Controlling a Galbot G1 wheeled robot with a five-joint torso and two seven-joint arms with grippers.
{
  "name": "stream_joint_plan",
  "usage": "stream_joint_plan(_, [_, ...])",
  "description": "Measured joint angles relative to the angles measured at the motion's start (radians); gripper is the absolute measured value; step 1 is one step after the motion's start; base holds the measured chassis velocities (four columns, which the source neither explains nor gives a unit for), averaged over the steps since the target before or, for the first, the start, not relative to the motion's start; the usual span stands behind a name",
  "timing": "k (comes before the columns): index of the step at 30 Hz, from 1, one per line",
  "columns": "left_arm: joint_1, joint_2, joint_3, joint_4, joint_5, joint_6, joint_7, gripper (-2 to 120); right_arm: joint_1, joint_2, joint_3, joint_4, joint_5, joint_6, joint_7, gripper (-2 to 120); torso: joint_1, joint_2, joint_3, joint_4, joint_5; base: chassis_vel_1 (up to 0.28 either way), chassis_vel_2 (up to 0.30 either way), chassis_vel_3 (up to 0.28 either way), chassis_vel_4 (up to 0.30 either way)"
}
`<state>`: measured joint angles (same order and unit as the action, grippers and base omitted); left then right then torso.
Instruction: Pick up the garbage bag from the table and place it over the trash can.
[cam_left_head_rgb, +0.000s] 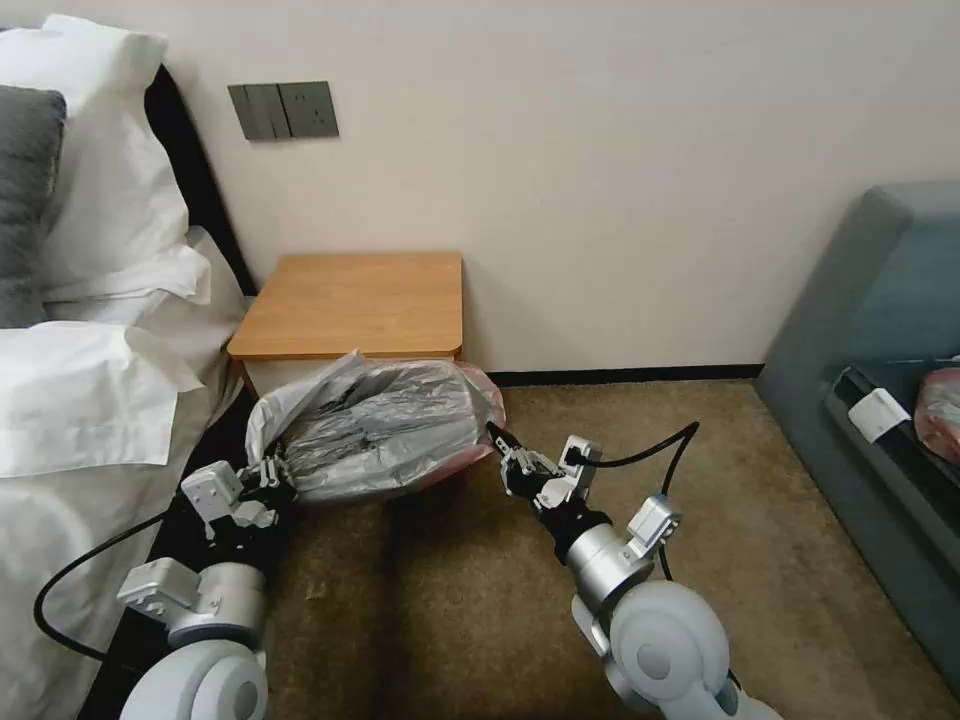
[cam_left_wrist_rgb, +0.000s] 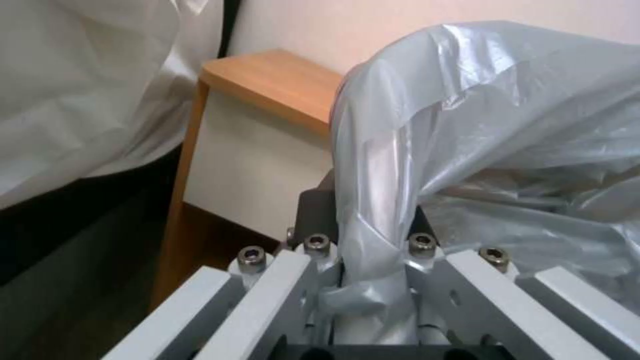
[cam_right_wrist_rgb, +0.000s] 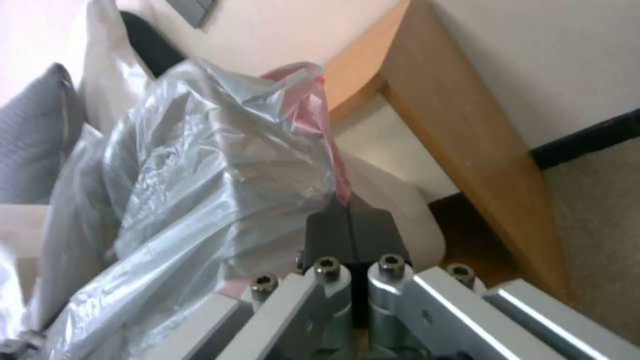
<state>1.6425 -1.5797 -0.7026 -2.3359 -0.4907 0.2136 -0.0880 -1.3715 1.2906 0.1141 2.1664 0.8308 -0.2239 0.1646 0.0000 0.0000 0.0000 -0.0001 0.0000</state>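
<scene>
- Garbage bag: thin, crinkly translucent plastic, silvery grey with a pink-red edge, stretched out in the air between both claws, in front of the bench.
- Left claw is clamped on a bunched fold of the bag's left end.
- Right claw has its dark fingers pressed together, pinching the pink edge at the bag's right end.
- Bench, beyond the bag: smooth orange-brown wooden top with rounded corners, against the wall beside the bed.

Garbage bag before the table, between left gripper and right gripper.
</scene>
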Motion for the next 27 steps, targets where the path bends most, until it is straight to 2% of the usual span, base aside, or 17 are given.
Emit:
stream_joint_plan(9, [0.031,-0.008,0.039,-0.043,-0.079,0.053,-0.034,5,0.022,-0.002,0.000,-0.085,-0.137,0.047,-0.022,0,0.000,0.000,0.000,-0.0001,0.0001,0.000,0.000,0.000,0.000])
stream_joint_plan(27, [0.056,-0.022,0.091,-0.105,-0.133,0.153,-0.075,5,0.051,-0.025,0.005,-0.178,-0.292,0.101,-0.041,0,0.000,0.000,0.000,0.0000,0.0000,0.000,0.000,0.000,0.000])
